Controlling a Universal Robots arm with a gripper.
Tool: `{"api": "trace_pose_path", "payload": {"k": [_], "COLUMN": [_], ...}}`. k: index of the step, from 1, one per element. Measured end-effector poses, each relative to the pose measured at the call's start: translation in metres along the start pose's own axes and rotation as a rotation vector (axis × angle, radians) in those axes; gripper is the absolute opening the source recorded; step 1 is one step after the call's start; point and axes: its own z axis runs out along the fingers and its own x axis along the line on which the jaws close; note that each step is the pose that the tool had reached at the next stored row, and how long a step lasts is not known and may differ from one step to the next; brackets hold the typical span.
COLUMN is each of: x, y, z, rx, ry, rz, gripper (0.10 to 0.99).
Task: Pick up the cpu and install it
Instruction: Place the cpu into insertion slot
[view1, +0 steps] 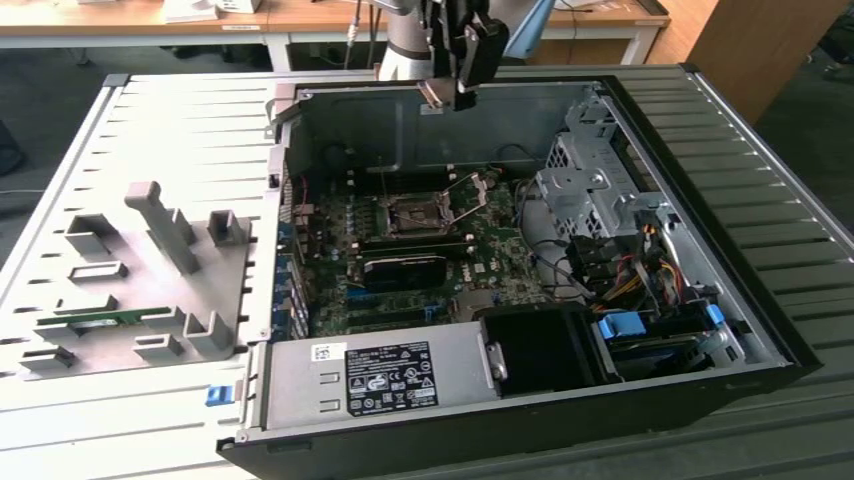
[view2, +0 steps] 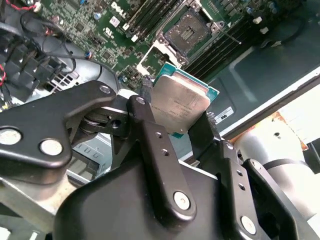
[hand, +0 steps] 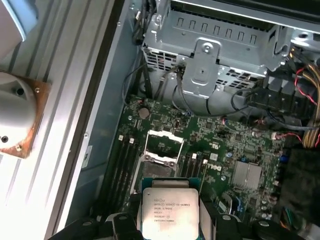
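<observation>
- The gripper (view2: 175, 119) is closed on the cpu (view2: 180, 104). One black finger (view2: 142, 120) presses on each of two opposite edges, so the other two edges are free.
- In both wrist views the cpu is a flat square with a silver-grey metal top bearing small print, and a thin green border (hand: 170, 212) shows around it.
- In the exterior view the gripper (view1: 451, 95) holds the cpu (view1: 437, 93) tilted in open air. It is above the open computer case (view1: 400, 125), near its far wall and well clear of the parts inside.
- In the first wrist view the socket (hand: 162, 150) lies beyond the held cpu with its metal frame swung up. Dark memory slots (hand: 122, 165) run along one side of it, and more run along the other.
- The second wrist view looks past the fingers to the same socket (view2: 187, 32) and to the case wall's edge (view2: 280, 90).
- The exterior view gives the whole layout: the socket (view1: 407, 212) is on the green board (view1: 441, 270), with a metal drive cage (view1: 587, 180) towards the exterior view's right.
- Nearer the exterior camera sits the power supply (view1: 380, 380).
- Outside the case, on the exterior view's left, the slatted table (view1: 174, 120) carries grey holder blocks (view1: 160, 225) and a green memory stick (view1: 94, 320).
</observation>
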Motion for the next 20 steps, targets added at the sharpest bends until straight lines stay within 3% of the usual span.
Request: {"api": "trace_pose_path", "payload": {"k": [4,14,20], "x": [0.0,0.0003,0.0022], "y": [-0.0001,-0.0007,-0.0044], "z": [0.0007,0.0099,0.0151], "rx": [0.015,0.01,0.008], "ry": [0.0018,-0.0096,-0.0121], "rz": [0.028,0.177,0.207], "gripper": [0.541,0.541,0.541]}}
